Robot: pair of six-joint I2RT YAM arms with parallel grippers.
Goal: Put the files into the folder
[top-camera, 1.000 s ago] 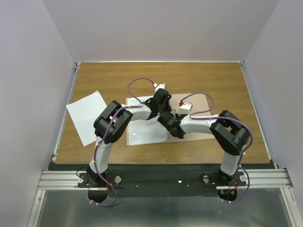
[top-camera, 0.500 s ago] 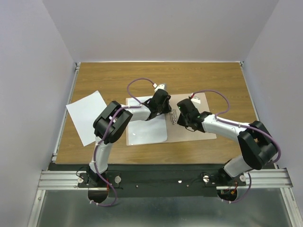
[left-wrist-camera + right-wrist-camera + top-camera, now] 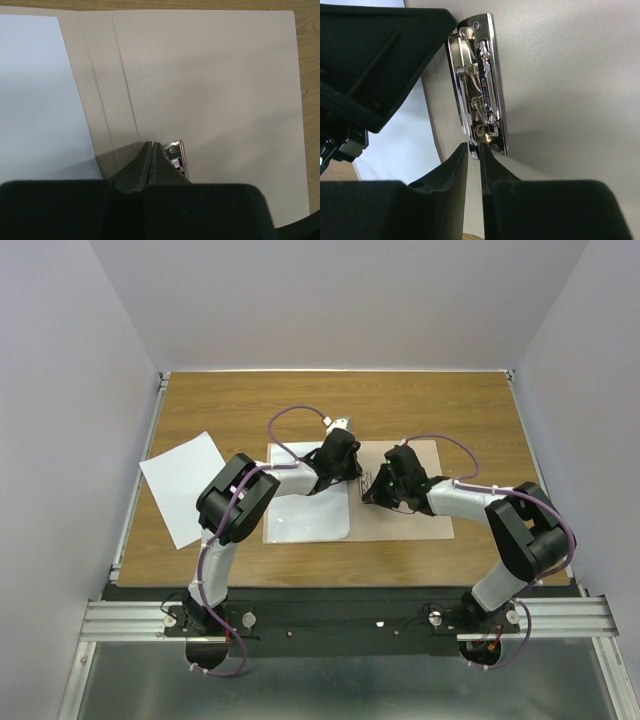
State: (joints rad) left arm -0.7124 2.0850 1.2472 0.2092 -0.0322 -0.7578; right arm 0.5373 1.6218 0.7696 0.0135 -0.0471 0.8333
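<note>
Grippers at the open tan cardboard folder's (image 3: pixel 428 525) fold, centre frame.
Beside its chrome clip (image 3: pixel 481 85), left gripper (image 3: pixel 151 148) and right gripper (image 3: pixel 473 148) are close together; one white paper sheet (image 3: pixel 305 520) lies inside, another sheet (image 3: pixel 183 485) overhangs the wooden table's (image 3: pixel 450 410) left edge.

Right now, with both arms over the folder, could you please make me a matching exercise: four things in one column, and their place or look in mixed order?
1 far-left sheet
2 middle sheet
3 metal clip
4 right leaf of the folder

A shiny, at the fold
B lying on the left leaf
C bare, tan
D off the folder, by the table left edge

Pairs: 1-D, 2-B, 3-A, 4-C
</note>
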